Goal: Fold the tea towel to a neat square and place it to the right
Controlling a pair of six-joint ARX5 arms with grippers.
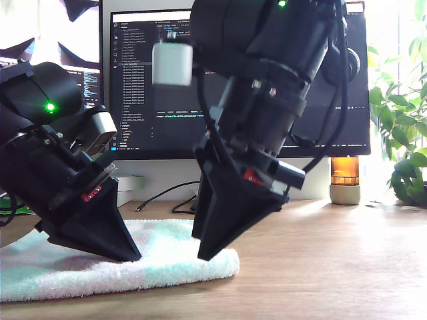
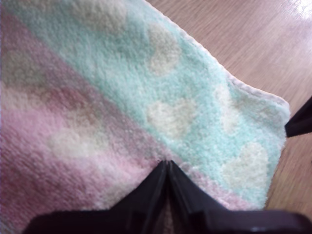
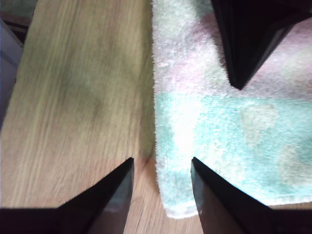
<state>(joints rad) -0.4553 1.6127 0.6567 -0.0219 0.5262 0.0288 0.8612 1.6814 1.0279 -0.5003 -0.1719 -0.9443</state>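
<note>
My first pincer (image 2: 167, 165) clenched on tea towel (image 1: 160, 257), second pincer (image 3: 161, 165) released astride its edge

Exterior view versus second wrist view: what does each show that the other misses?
Only the exterior view: the monitor and the plant behind the arms. Only the second wrist view: my second gripper with its fingers open astride the tea towel's edge. Both: the tea towel on the wooden desk, with my first gripper on it.

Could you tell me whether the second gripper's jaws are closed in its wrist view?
No, my second gripper stands open, straddling the tea towel's edge.
</note>
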